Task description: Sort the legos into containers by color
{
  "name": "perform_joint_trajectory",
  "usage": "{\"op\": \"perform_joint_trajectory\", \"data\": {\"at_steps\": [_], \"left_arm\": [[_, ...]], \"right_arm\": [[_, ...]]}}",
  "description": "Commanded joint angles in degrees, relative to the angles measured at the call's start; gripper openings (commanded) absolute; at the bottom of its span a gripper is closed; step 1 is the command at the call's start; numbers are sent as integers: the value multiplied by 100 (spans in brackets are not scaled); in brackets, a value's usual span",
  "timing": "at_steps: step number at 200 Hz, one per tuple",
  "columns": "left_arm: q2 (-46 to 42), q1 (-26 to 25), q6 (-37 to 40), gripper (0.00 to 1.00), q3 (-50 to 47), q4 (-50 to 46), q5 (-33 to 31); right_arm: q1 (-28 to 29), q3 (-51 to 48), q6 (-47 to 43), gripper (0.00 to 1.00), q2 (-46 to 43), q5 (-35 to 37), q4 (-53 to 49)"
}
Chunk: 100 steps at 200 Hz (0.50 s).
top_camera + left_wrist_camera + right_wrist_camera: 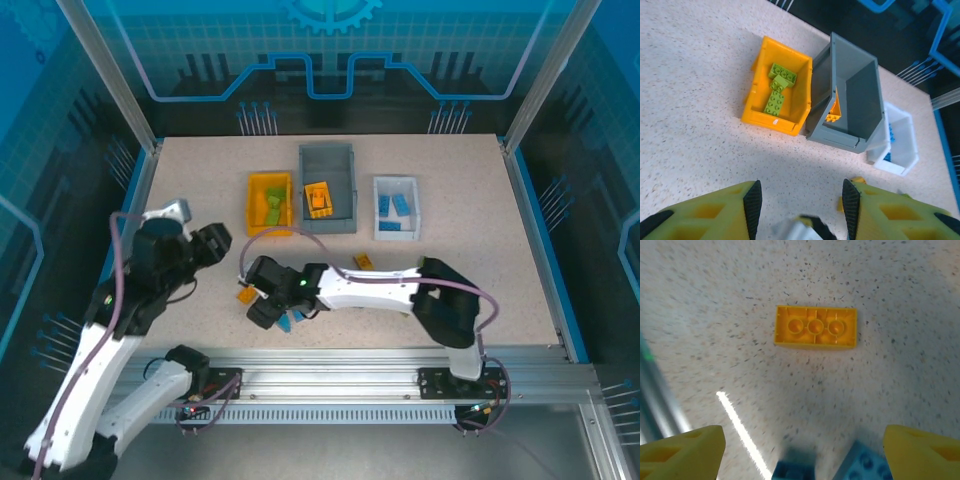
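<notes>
left gripper: jaws apart, empty
right gripper: spread wide
orange brick: underside up
blue bricks: on the table below right gripper, seemingly loose

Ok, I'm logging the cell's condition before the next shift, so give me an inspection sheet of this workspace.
Surface: speckled beige table, no spills seen.
Job's things: green bricks in yellow bin, orange bricks in grey bin, blue bricks in white bin; loose orange brick lying underside up, loose blue bricks nearby, second orange brick near the right arm.
Clutter: nothing seen.
Grippers: left gripper open, empty, facing the bins; right gripper wide open over the loose bricks.
Cables: purple cables loop along both arms.
Surroundings: blue-lit panels, aluminium rail at near edge.
</notes>
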Motion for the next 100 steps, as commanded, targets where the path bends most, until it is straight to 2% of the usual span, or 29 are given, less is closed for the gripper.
{"op": "perform_joint_trajectory", "data": {"at_steps": [1, 38, 100], "left_arm": [[-483, 8, -452, 50, -226, -749, -113], [-981, 5, -711, 50, 5, -1157, 100], [-1242, 8, -936, 51, 187, -1384, 658]], "right_arm": [[-106, 587, -712, 85, 560, 208, -559], [-299, 1465, -843, 86, 1462, 262, -834], [-601, 2967, -384, 86, 2629, 326, -1285]]}}
